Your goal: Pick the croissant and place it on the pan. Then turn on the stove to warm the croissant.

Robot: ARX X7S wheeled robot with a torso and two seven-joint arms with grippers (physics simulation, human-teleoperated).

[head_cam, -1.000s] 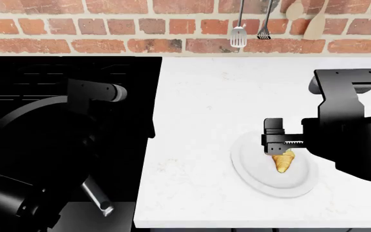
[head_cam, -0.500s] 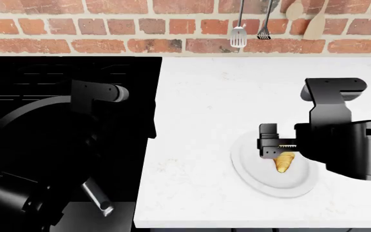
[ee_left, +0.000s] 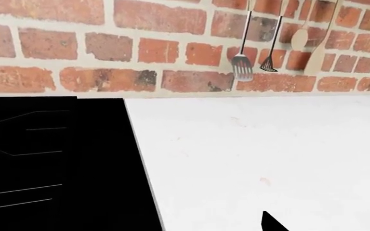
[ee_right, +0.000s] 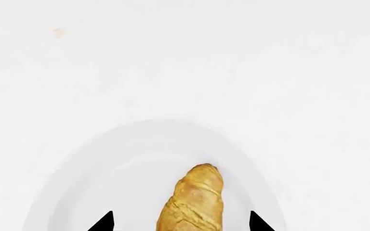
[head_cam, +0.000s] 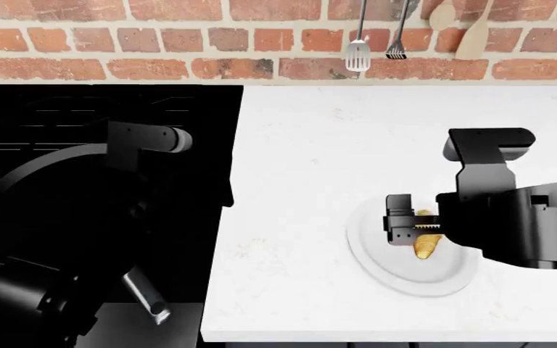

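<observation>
White counter [head_cam: 298, 181] under red brick wall [head_cam: 162, 43]; right pincer [head_cam: 406, 222] spread astride plated croissant [ee_right: 192, 204].

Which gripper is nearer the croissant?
Right. The right gripper sits open over the croissant on the plate; the left arm is far off over the stove.

Your right gripper [head_cam: 402, 223] sits over white plate [head_cam: 376, 264] at lower right of head view, fingertips [ee_right: 105, 224] spread either side of croissant [ee_right: 193, 202], gap visible on both sides. White counter [head_cam: 298, 174] between plate and stove [head_cam: 85, 116] bare: open lane leftward. Left arm [head_cam: 114, 188] hangs over pan [head_cam: 27, 210] at left, blocking much of it. Utensils [head_cam: 358, 51] hang on brick wall [head_cam: 162, 43], top of frame, well apart.
</observation>
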